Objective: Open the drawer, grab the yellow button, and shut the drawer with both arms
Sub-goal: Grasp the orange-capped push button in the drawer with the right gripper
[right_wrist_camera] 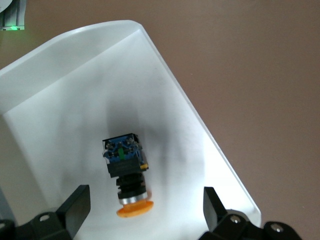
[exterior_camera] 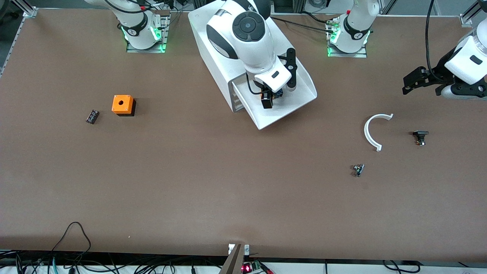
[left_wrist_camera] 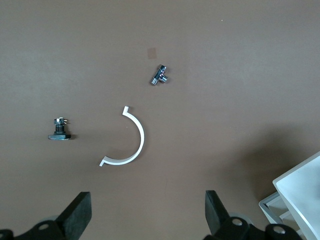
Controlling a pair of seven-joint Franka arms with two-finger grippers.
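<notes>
The top drawer (exterior_camera: 302,99) of the white cabinet (exterior_camera: 211,36) is pulled out toward the front camera. The button (right_wrist_camera: 125,167), with a blue-black body and an orange cap, lies on its side on the drawer floor (right_wrist_camera: 60,125); it also shows in the front view (exterior_camera: 280,94). My right gripper (exterior_camera: 279,85) hangs over the drawer, open, with its fingers either side of the button's cap and not touching it; it shows the same in the right wrist view (right_wrist_camera: 145,196). My left gripper (exterior_camera: 412,82) is open and empty over bare table at the left arm's end, as the left wrist view (left_wrist_camera: 146,200) also shows.
A white curved strip (exterior_camera: 372,131), a small black part (exterior_camera: 420,136) and a small metal part (exterior_camera: 358,169) lie toward the left arm's end. An orange cube with a hole (exterior_camera: 123,104) and a small dark rectangular part (exterior_camera: 92,116) lie toward the right arm's end.
</notes>
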